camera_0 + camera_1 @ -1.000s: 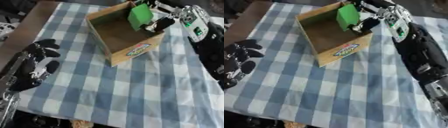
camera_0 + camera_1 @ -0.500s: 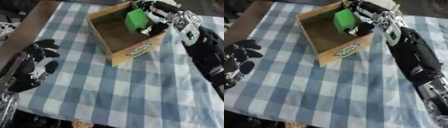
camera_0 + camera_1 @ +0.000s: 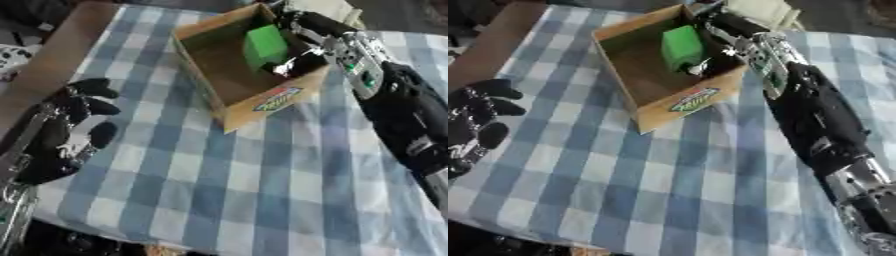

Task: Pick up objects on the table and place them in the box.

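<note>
My left hand (image 3: 66, 132) rests idle at the left edge of the checked surface (image 3: 262, 190), fingers relaxed and spread. Right of it stands the open cardboard box (image 3: 234, 102), and inside it I see the green block (image 3: 264, 46) held above the floor. My right hand (image 3: 306, 47) reaches over the box's far wall, fingers curled round that block.

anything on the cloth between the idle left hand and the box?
Nothing: only bare checked tablecloth lies between the left hand and the cardboard box, clearest in the left eye view.
</note>
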